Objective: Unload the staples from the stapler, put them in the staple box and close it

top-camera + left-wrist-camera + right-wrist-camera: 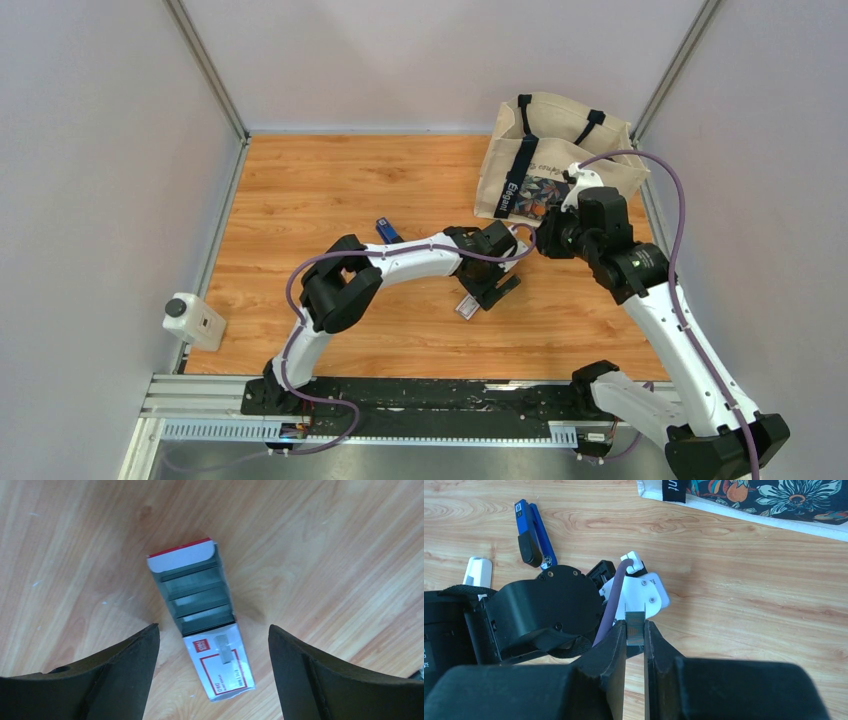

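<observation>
The small dark-blue desk stapler with black and silver parts lies on the light wooden tabletop near its middle, just beyond the left arm's white forearm and apart from both hands. In the right wrist view it lies on its side with the blue arms slightly parted, and a small white object lies near it, mostly hidden behind the left arm. The left hand hangs over the tabletop with its two dark fingers spread wide and nothing between them. Under it lies a small white-and-red cardboard staple box, its tray slid out to show rows of grey staples. The right hand is pressed together on a short strip of silver staples, which stands upright between the fingertips above the tabletop, close to the left arm's wrist. A beige fabric tote bag with dark straps and a flower print stands at the far right corner.
</observation>
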`<move>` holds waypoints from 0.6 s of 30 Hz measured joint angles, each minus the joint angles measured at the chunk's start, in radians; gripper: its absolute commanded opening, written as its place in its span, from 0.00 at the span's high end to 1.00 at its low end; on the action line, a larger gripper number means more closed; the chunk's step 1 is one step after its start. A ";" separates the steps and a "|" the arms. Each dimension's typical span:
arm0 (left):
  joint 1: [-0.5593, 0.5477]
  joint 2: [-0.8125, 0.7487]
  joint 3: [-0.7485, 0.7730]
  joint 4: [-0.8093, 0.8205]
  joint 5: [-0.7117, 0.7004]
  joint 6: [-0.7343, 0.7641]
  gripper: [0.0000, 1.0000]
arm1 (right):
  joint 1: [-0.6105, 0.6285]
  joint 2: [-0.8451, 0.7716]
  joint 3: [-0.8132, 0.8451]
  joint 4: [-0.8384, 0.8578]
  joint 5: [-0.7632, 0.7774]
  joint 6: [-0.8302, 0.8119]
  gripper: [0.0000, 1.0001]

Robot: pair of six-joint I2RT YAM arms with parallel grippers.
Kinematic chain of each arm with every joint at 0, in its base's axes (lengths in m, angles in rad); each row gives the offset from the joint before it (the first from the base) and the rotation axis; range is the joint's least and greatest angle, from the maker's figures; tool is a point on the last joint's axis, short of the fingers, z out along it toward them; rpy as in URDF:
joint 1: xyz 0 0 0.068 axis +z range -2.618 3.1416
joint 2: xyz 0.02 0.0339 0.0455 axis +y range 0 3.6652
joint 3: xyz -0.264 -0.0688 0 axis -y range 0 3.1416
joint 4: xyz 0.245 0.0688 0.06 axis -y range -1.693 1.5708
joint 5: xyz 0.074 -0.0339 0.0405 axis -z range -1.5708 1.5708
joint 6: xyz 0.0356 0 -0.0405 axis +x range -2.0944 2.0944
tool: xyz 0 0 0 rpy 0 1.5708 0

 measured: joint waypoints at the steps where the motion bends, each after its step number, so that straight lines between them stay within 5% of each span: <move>1: -0.004 0.002 0.002 -0.001 -0.004 -0.005 0.13 | -0.001 -0.001 0.000 0.000 -0.001 0.000 0.97; 6: -0.011 0.002 0.002 0.002 -0.014 -0.006 0.14 | -0.006 -0.006 -0.001 0.001 -0.003 0.000 0.97; 14: -0.011 -0.006 -0.029 0.037 -0.045 0.043 0.43 | -0.009 -0.010 -0.003 0.001 -0.013 0.000 0.98; 18: -0.011 -0.035 -0.090 0.097 -0.066 0.091 0.47 | -0.011 -0.010 -0.003 0.003 -0.022 0.000 0.98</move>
